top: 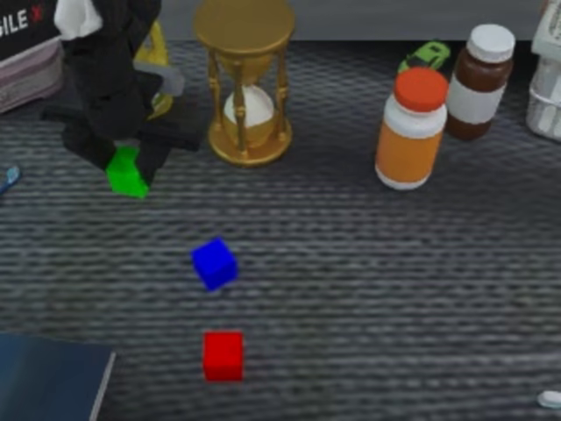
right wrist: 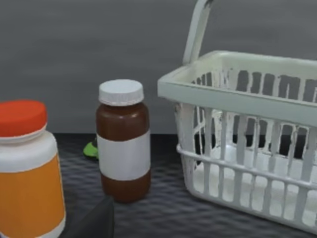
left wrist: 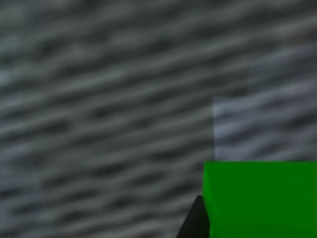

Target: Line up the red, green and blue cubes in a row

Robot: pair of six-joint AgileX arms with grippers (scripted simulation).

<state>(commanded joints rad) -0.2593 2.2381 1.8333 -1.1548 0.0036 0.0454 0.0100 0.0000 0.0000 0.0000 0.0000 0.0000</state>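
My left gripper (top: pixel 128 165) is shut on the green cube (top: pixel 127 172) at the back left of the mat, just left of the hourglass. In the left wrist view the green cube (left wrist: pixel 262 198) fills the corner, with one dark finger (left wrist: pixel 195 223) against its side. The blue cube (top: pixel 214 263) lies near the middle, turned slightly. The red cube (top: pixel 223 355) sits in front of it, near the table's front edge. My right arm is out of the top view; only a dark edge of the right gripper (right wrist: pixel 96 223) shows, facing the bottles and basket.
A gold hourglass (top: pixel 245 88) stands at the back centre. An orange bottle (top: pixel 412 127), a brown bottle (top: pixel 478 79) and a lime toy car (top: pixel 425 54) are at the back right, beside a white basket (top: pixel 548 88). A blue book (top: pixel 48 377) lies front left.
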